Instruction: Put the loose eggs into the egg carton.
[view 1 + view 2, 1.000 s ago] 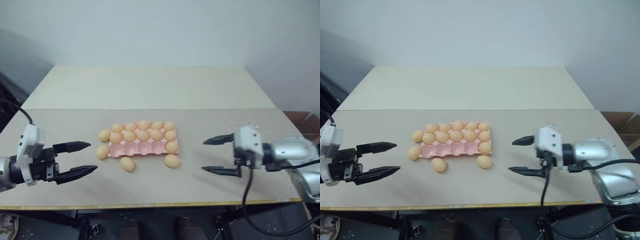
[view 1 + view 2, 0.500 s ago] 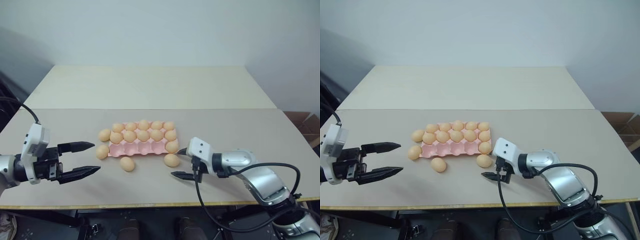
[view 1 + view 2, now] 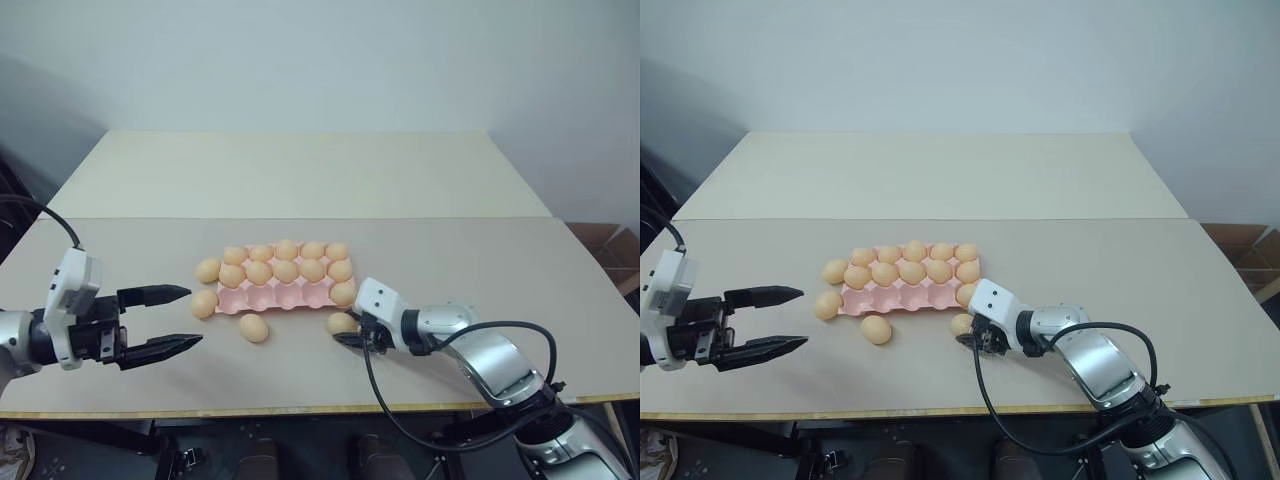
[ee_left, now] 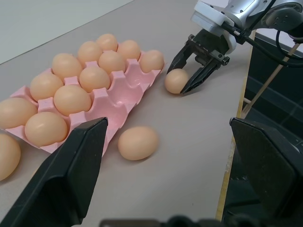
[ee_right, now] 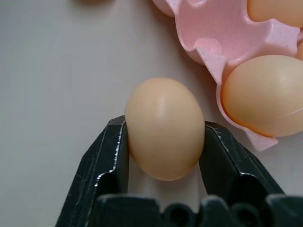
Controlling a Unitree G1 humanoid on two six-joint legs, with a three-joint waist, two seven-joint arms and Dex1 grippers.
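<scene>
Left eye view: your right tool [image 3: 347, 331] sits low on the tabletop [image 3: 480, 270], its two black fingers closed around one loose egg [image 3: 339, 322] just off the near right corner of the pink carton [image 3: 272, 298]. Your left tool [image 3: 168, 318] hangs over the tabletop's near left side, fingers spread wide, holding nothing. Two more loose eggs lie just beside the carton's left edge, another rests in front of it.

Right eye view: the same layout. The carton's far and middle rows look full; the near row holds one egg at its right end, the other four cups bare.

Left wrist view: across the carton you see the right tool clamping the egg from both sides, the egg resting on the tabletop. The stray egg [image 4: 138, 142] lies near the carton's front edge.

Right wrist view: the held egg fills the gap between the finger pads [image 5: 110, 156], gripped at its widest part, just beside the carton's corner cup and its seated egg.

Judging by shape, these eggs are light, smooth, likely slippery and perhaps brittle; hold them across the middle, squeeze gently, and lower them into a cup rather than dropping.
</scene>
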